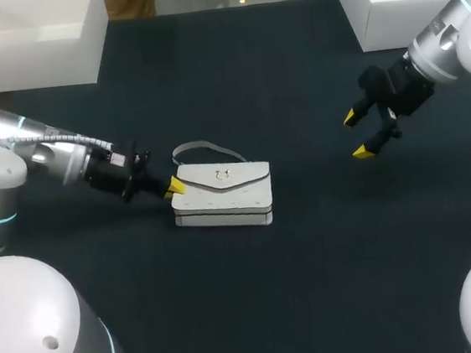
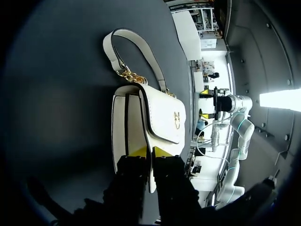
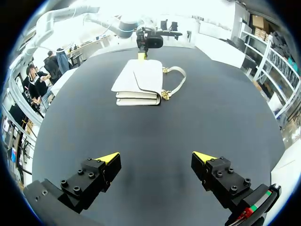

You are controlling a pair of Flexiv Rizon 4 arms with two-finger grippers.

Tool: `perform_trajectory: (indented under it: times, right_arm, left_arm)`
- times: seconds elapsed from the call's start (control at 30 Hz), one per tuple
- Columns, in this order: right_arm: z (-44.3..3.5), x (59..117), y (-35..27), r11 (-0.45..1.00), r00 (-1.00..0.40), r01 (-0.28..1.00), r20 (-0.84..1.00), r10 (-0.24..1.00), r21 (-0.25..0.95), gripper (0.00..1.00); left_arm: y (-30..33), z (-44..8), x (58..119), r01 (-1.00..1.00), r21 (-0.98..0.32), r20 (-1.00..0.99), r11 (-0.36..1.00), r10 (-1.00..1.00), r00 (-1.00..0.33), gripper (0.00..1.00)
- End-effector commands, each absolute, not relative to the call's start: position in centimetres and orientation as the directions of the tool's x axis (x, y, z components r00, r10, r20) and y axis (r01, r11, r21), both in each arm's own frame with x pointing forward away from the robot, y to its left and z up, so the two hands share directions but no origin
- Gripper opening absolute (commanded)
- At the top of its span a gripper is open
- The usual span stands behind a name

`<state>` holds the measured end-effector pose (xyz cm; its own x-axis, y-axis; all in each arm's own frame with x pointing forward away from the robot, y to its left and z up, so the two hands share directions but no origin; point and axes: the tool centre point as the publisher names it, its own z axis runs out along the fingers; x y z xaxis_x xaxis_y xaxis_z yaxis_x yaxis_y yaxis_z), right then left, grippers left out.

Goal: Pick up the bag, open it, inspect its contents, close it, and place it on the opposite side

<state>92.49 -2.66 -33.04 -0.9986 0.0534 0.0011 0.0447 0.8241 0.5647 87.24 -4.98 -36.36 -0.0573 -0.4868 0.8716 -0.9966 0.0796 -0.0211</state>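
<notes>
Left gripper (image 2: 150, 153) clamped on end of white bag (image 2: 162, 113): yellow tips close together, flap edge pinched between them. Bag lies on dark table (image 1: 312, 261) near its middle, flap side up, strap (image 1: 207, 147) looped on far side. Right gripper (image 1: 357, 135) fingers wide apart, holding nothing, above table, well apart from bag.

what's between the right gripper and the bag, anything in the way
Nothing visible. Only bare table lies between the open right gripper and the bag. The left gripper sits at the bag's opposite end, off that path.
</notes>
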Motion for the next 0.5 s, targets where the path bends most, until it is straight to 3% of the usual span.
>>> perform_trajectory:
  times: [0.03,0.2,0.5]
  right_arm:
    - [-33.0,92.4,-2.7,0.824,-0.999,0.045,0.000,0.054,0.565,1.00]
    - [-33.0,92.4,-2.7,0.824,-0.999,0.045,0.000,0.054,0.565,1.00]
    - [-33.0,92.4,-2.7,0.824,-0.999,0.045,0.000,0.054,0.565,1.00]
  left_arm:
    - [-6.8,-37.0,86.0,-0.998,-0.066,0.872,-0.025,-0.487,-0.046,0.00]
    - [-7.8,-37.1,86.5,-0.993,-0.062,0.885,-0.097,-0.466,-0.009,0.00]
    - [-10.5,-36.0,87.9,-0.997,-0.050,0.893,-0.061,-0.451,-0.017,0.00]
